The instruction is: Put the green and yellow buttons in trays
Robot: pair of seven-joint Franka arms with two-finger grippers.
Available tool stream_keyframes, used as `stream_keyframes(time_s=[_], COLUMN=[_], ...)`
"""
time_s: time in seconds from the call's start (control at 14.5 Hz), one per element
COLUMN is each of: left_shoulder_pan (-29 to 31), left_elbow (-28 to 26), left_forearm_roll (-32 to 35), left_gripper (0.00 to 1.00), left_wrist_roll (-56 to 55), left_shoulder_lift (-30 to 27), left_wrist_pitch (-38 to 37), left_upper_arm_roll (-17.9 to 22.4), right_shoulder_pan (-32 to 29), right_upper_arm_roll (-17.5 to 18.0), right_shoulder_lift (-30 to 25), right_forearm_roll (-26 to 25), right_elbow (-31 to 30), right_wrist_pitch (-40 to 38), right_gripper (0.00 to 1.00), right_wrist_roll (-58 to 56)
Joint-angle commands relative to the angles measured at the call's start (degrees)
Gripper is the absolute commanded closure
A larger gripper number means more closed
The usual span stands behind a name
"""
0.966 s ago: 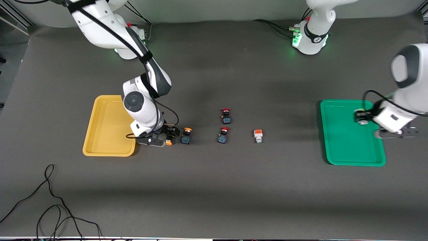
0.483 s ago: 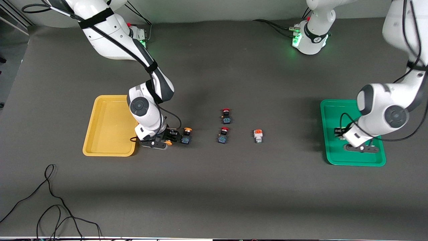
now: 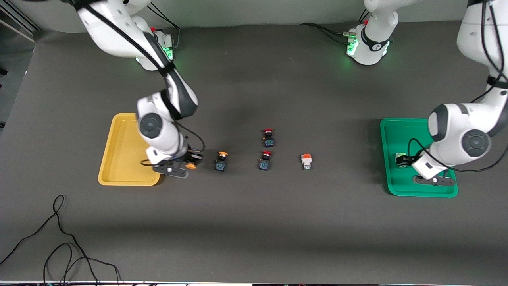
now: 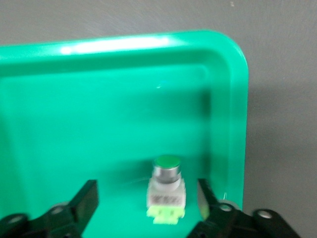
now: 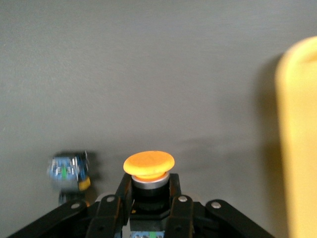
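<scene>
The right gripper [image 3: 189, 165] hangs over the dark counter [image 3: 254, 222] just beside the yellow tray [image 3: 119, 159], its fingers [image 5: 124, 191] clamped on the black body of an orange-capped button [image 5: 148, 166], whose round cap stands out past the fingertips. The yellow tray lies toward the right arm's end of the counter, and its rim shows at the edge of the right wrist view. A second orange-capped button [image 3: 221, 160] with a black-and-blue body stands on the counter near the gripper, toward the middle of the counter. Next in that row stands a red-capped switch [image 3: 265, 160], with another red-capped switch [image 3: 268, 137] farther from the front camera. A white-bodied button with an orange top [image 3: 306, 161] stands beside the nearer red one, toward the left arm's end. The green tray [image 3: 397, 186] lies toward the left arm's end of the counter. The left gripper [image 3: 401, 160] hangs above this tray, its fingers [image 4: 84, 201] spread wide and apart from the green-capped button [image 4: 167, 191], which rests on the tray floor between them, near the tray's wall. That button has a white body, a metal collar and a pale green base. A black cable [image 3: 59, 242] trails across the counter's corner nearest the front camera at the right arm's end.
</scene>
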Motion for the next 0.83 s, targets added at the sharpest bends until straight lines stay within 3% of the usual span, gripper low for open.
stream_keyframes(time_s=[0.0,0.14,0.34,0.48,0.76], left_shoulder_pan=[0.25,-1.67,-7.81,-14.57,-27.23], left_elbow=[10.26,16.09,15.84,15.76,15.76], left_forearm_roll=[-0.1,-3.34,-4.58,-4.85,-4.85], left_gripper=[0.0,0.0,0.0,0.0,0.0], left_wrist_roll=[2.15,0.93,-5.28,-13.88,-31.57], left_shoulder_lift=[-4.89,-3.93,-1.21,0.99,4.86], left_wrist_pitch=[-18.18,-23.87,-20.9,-18.0,-9.13], left_upper_arm_roll=[-0.76,-1.29,-1.29,-1.29,-1.29], right_shoulder_pan=[0.29,0.38,0.38,0.38,0.56], right_upper_arm_roll=[-4.69,-9.52,-16.64,-20.78,-21.41], right_shoulder_lift=[-8.32,-10.61,-12.91,-13.7,-11.69], right_forearm_roll=[0.58,0.58,0.58,0.75,0.75], right_elbow=[-2.2,-3.07,-7.98,-14.64,-24.42], right_wrist_pitch=[-9.78,-13.05,-11.41,-3.53,13.1], right_gripper=[1.0,1.0,1.0,1.0,1.0], right_wrist_roll=[-6.74,-14.99,-27.47,-34.42,-36.3])
